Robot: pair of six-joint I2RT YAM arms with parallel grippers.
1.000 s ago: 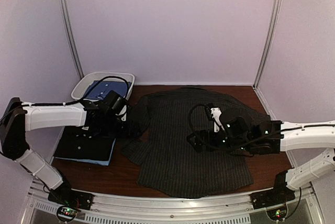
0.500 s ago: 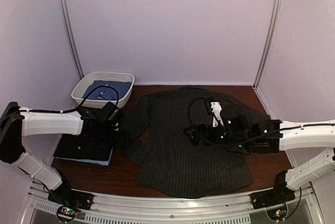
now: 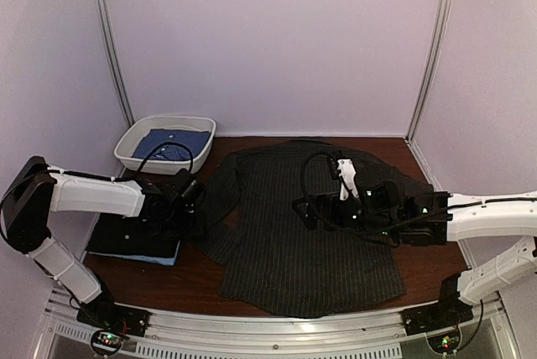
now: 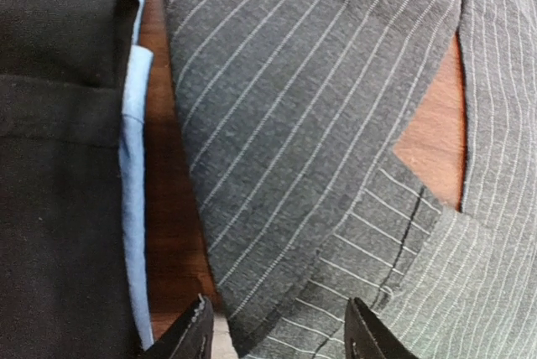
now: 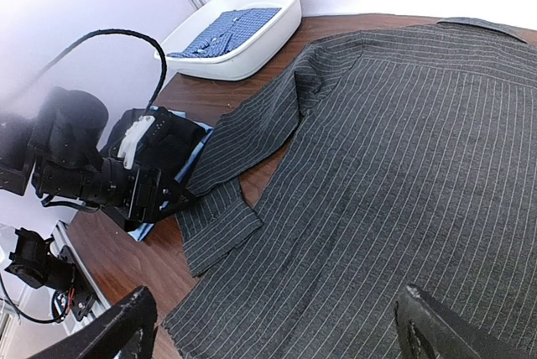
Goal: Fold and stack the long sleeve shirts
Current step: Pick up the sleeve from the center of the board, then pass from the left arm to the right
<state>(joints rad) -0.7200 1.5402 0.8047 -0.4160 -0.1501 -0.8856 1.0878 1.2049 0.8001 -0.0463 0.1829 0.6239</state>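
Pinstripe shirt (image 3: 310,225) spread flat mid-desk (image 3: 193,279), collar far | sleeve cuff (image 4: 336,275) lies just beside the folded stack (image 3: 134,237) | left hand (image 4: 277,338) half open astride the cuff edge, nothing pinched | right hand (image 5: 281,330) wide open above the shirt body, empty | advice: pinch cuff only, avoid the stack, fold sleeve inward.

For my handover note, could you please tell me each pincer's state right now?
Left pincer: open, astride the pinstriped sleeve.
Right pincer: open, empty.
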